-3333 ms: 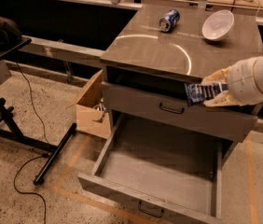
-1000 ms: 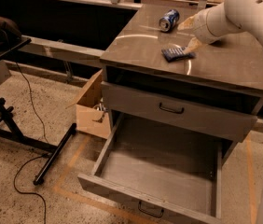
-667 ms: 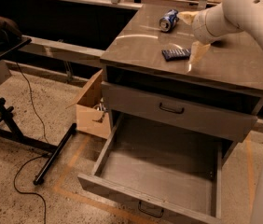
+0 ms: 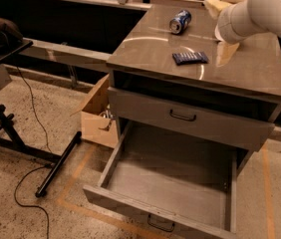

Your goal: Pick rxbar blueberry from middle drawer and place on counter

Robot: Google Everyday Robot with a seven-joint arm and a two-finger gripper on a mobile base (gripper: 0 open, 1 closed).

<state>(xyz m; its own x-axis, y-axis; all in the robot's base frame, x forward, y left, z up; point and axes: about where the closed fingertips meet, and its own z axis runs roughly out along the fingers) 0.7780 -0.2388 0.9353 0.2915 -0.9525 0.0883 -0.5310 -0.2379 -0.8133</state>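
1. Gripper (image 4: 217,31) of the white robot arm is hovering over the far part of the grey-brown glossy counter (image 4: 250,71), its jaws standing apart and holding nothing.
2. The small flat rxbar blueberry (image 4: 190,58) in its dark navy wrapper is lying on the counter, near the gripper but not touching it.
3. A blue soda can (image 4: 180,21) is lying on its side behind the bar.
4. The wide grey metal middle drawer (image 4: 180,183) is standing pulled out beneath a taller-fronted grey drawer (image 4: 190,118), which is sitting shut.
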